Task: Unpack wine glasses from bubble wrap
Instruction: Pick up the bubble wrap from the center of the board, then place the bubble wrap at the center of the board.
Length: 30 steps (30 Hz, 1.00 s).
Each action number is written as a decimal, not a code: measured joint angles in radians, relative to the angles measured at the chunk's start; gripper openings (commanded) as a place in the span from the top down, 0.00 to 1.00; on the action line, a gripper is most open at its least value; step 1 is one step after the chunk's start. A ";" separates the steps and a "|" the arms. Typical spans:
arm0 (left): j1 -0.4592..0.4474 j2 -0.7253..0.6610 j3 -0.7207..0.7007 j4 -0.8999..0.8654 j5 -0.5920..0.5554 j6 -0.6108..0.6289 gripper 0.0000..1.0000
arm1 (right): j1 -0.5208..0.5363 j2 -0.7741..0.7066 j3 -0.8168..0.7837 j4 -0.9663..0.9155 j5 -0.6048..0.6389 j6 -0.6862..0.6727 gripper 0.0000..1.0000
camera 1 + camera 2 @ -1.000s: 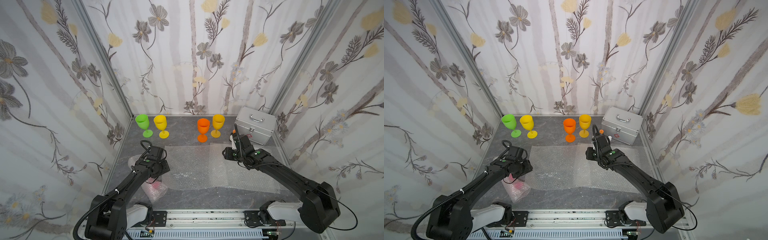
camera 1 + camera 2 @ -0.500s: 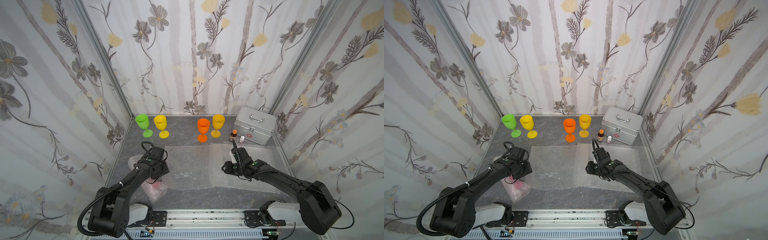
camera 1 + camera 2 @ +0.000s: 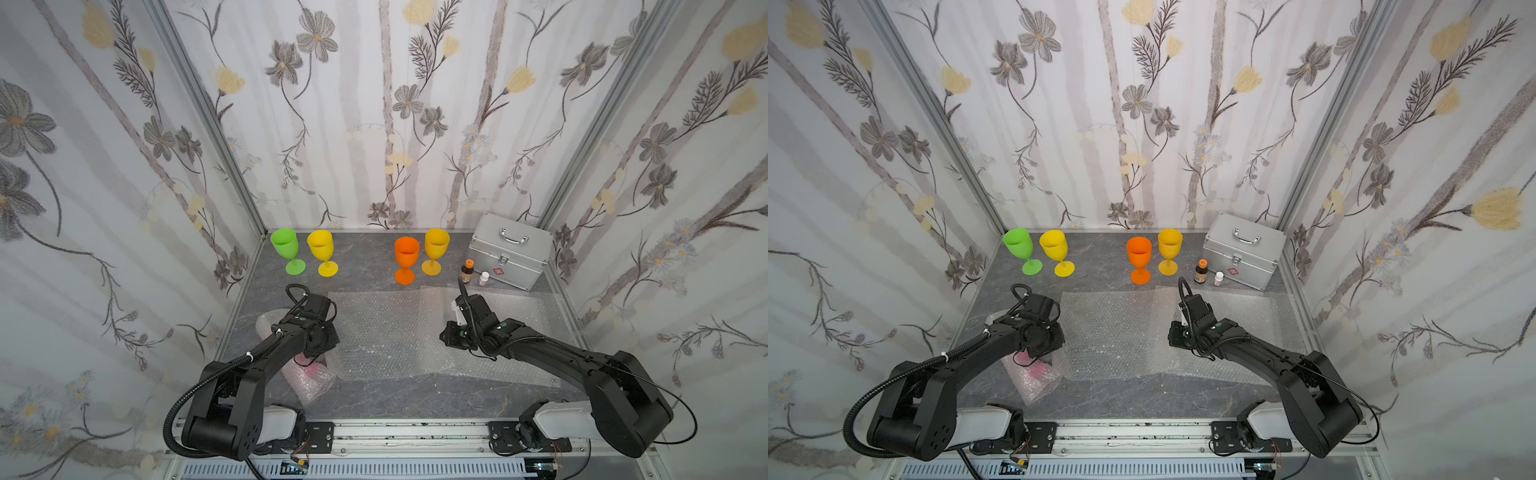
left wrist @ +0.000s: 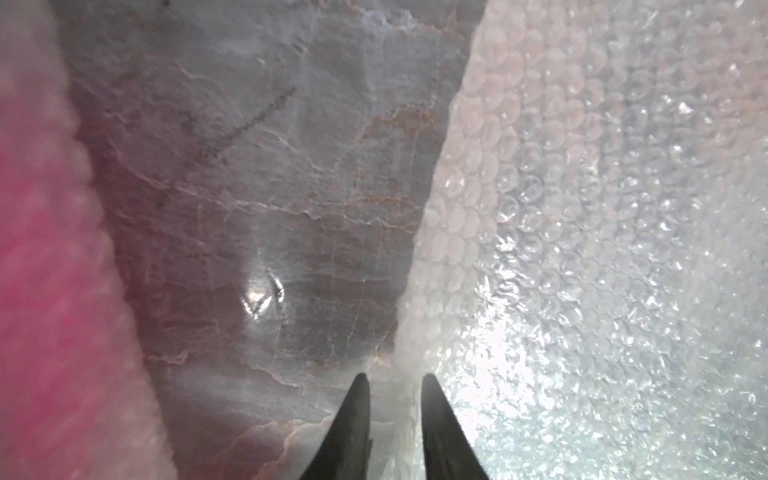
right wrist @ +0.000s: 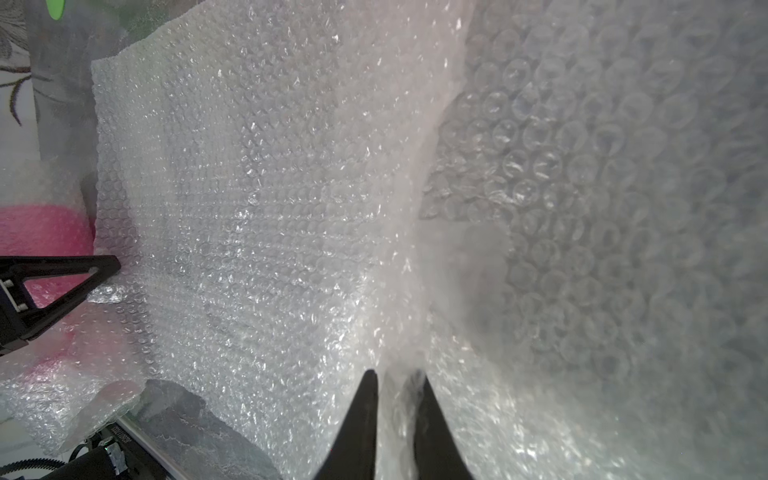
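1. Along the back wall the green goblet [image 3: 286, 249], yellow goblet [image 3: 321, 249], orange goblet [image 3: 406, 253] and amber goblet [image 3: 436, 245] stood upright and bare. I'd say they were parked there to stay out of the arms' reach.
2. One was left to unpack. The pink goblet [image 3: 1036, 368] lay inside a roll [image 3: 309, 386] of bubble wrap at the left front of the bench [image 3: 415, 395], partly under the left arm.
3. A flat sheet [image 3: 382, 328] lay spread across mid-bench between the arms, its left edge just beside the roll.
4. The left pincer [image 4: 392, 382] had its tips nearly together, with that left edge running in between them. It looked like a pinch on the sheet, not on the roll.
5. The right pincer [image 5: 397, 378] was pressed together on a raised fold of wrap at the sheet's opposite edge, where a second sheet [image 3: 498, 332] overlapped. It looked like the same sheet, though the layers were hard to separate there.
6. Why hold both ends? My read was that limp wrap sags and folds from a single grip, so two pinches kept it taut enough to lift or drag clear. That would make room before the roll was opened.
7. The wrap was thin and slick, so either pinch could have slipped. With the roll so close, a drag to the left might have nudged the pink goblet along.
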 measured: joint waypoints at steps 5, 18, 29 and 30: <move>0.000 -0.023 -0.013 0.018 0.013 0.004 0.98 | 0.013 -0.011 0.011 -0.010 0.035 0.000 0.98; -0.164 -0.328 -0.035 0.101 0.050 0.053 1.00 | 0.020 -0.121 0.014 -0.099 0.157 0.018 0.99; -0.430 -0.358 -0.015 0.172 -0.030 0.074 1.00 | 0.004 -0.245 -0.013 -0.250 0.336 0.109 0.99; -0.455 -0.349 -0.009 0.182 -0.038 0.074 1.00 | -0.004 -0.267 -0.022 -0.266 0.352 0.122 0.99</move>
